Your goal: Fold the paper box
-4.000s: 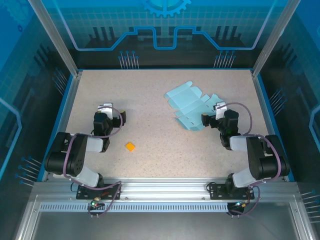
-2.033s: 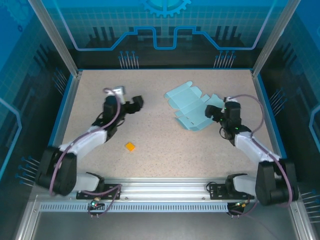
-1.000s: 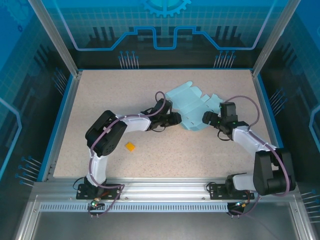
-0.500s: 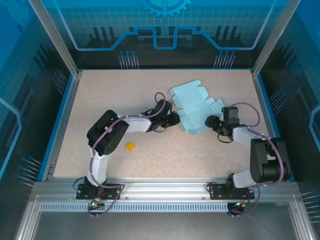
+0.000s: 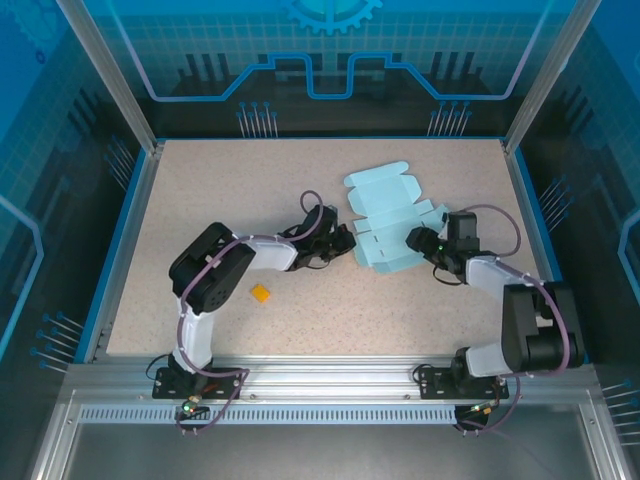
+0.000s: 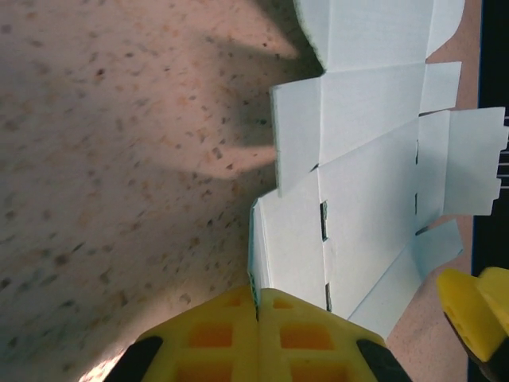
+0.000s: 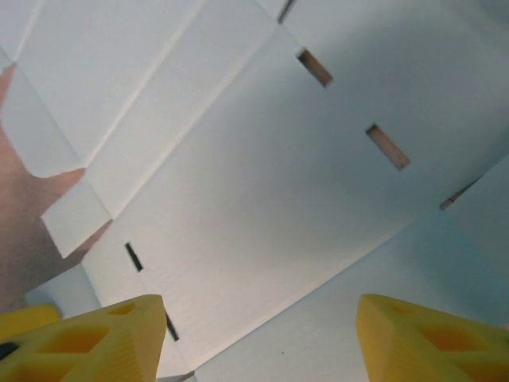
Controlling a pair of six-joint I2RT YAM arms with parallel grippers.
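The paper box [image 5: 388,215] is a flat pale-blue die-cut sheet lying right of the table's middle. My left gripper [image 5: 346,244] is at its near-left corner. In the left wrist view the yellow jaws [image 6: 258,309] are pressed together on the edge of a raised side flap of the sheet [image 6: 366,199]. My right gripper [image 5: 413,240] reaches in from the right over the sheet's near-right part. In the right wrist view its fingers [image 7: 258,342] stand wide apart above the card [image 7: 278,175], with nothing between them.
A tiny orange square [image 5: 260,293] lies on the speckled table [image 5: 220,180] in front of the left arm. Blue rails edge the table on the left, right and back. One yellow finger of the right gripper [image 6: 469,306] shows beside the sheet in the left wrist view.
My left gripper has closed on the sheet's flap and drawn back slightly. The sheet has shifted and turned a little to the right. The right gripper is still over the sheet.
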